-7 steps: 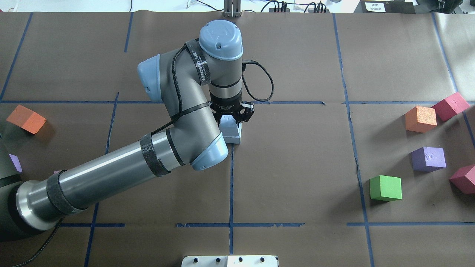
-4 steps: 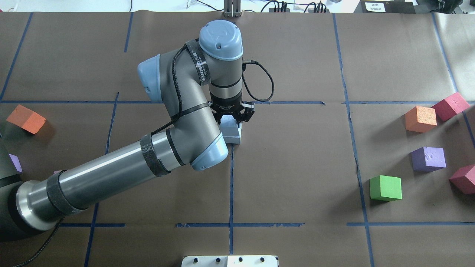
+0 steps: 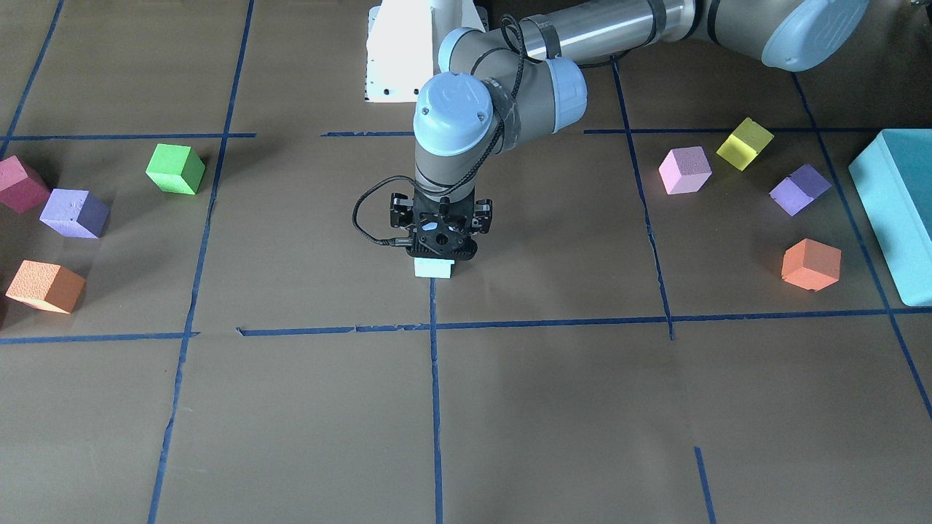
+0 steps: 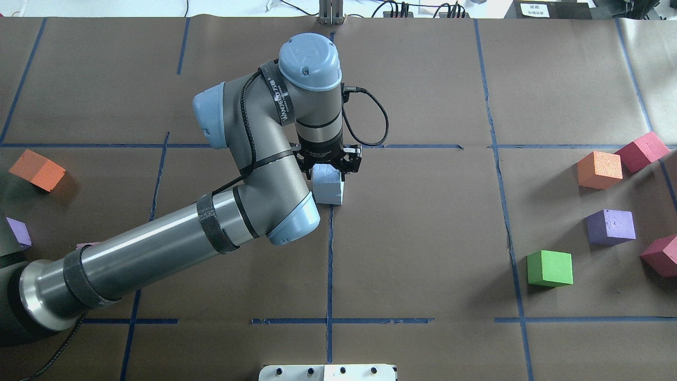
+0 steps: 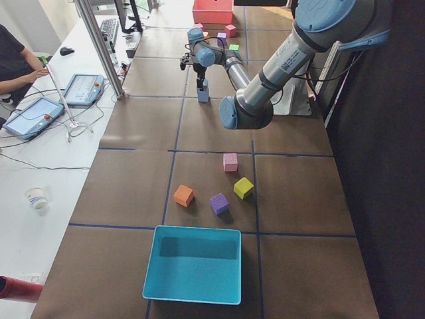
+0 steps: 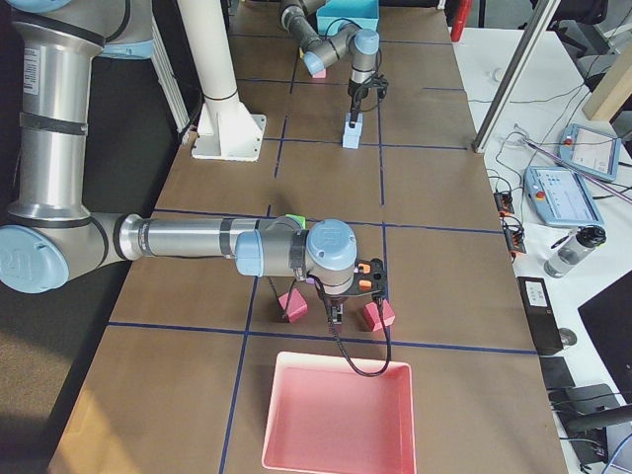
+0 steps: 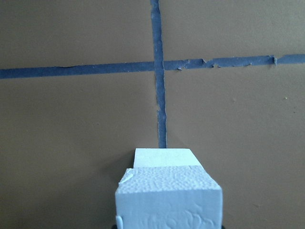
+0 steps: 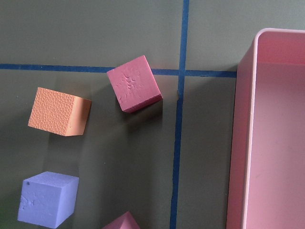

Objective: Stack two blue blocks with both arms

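Two pale blue blocks [image 4: 329, 190] stand stacked at the table's centre, on a blue tape line. They also show in the front view [image 3: 435, 268] and the right side view [image 6: 352, 136]. In the left wrist view the upper block [image 7: 167, 200] is very close, with the lower block [image 7: 164, 157] showing beyond it. My left gripper [image 4: 328, 166] points straight down just over the stack, its jaws spread wider than the upper block. My right gripper [image 6: 336, 314] hovers low over red cubes by a pink tray [image 6: 336, 415]. I cannot tell whether it is open.
Green [image 4: 550, 268], purple [image 4: 611, 226], orange [image 4: 599, 169] and red [image 4: 642, 151] cubes lie at the right. An orange cube [image 4: 37, 169] lies at the left. A large teal box [image 3: 895, 211] and several more cubes sit on my left side.
My left arm has shifted a little and its gripper has opened wider, and more of the upper blue block shows. The blocks have stayed in place.
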`<state>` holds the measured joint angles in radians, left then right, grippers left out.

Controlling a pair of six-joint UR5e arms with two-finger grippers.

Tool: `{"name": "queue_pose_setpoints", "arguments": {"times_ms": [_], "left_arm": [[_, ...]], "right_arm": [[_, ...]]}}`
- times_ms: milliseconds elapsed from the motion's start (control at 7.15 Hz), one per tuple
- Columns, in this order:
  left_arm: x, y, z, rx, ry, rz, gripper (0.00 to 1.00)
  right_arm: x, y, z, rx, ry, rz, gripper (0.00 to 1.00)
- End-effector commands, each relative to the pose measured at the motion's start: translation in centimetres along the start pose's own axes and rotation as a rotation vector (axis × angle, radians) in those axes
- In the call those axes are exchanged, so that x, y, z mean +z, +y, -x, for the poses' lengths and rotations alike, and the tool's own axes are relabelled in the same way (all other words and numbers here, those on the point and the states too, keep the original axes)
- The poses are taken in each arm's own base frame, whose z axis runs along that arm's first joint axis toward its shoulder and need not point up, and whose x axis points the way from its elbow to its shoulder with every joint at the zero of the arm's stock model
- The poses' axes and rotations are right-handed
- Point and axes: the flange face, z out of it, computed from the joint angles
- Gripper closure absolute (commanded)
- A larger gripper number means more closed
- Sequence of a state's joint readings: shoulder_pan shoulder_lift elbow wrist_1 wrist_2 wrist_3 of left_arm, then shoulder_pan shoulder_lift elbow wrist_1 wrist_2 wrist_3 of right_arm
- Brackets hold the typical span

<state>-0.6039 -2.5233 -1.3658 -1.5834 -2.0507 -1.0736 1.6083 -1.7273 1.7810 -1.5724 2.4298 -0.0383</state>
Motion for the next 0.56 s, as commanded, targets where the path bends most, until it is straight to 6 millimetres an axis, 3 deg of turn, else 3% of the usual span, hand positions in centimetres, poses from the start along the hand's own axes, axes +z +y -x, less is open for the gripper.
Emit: {"name": "queue_pose_setpoints", "arguments": {"times_ms": [0,140,280,420], "left_arm": [[-0.1,0.1,0.1,-0.011,0.008,-0.015,0.0],[-0.9,0.1,-0.1,-0.014,0.014,-0.015,0.0],[-3.6,0.6,0.0,-0.051,0.006,-0.017,0.0],[-7.5,1.1,0.5,-0.07,0.004,-0.021,0.0]], "right_arm": [[0.0,0.0,0.0,0.0,0.0,-0.001,0.0],[0.0,0.0,0.0,0.0,0.0,-0.001,0.0],[0.0,0.0,0.0,0.0,0.0,-0.001,0.0],[-0.1,0.0,-0.1,0.001,0.0,-0.002,0.0]]}}
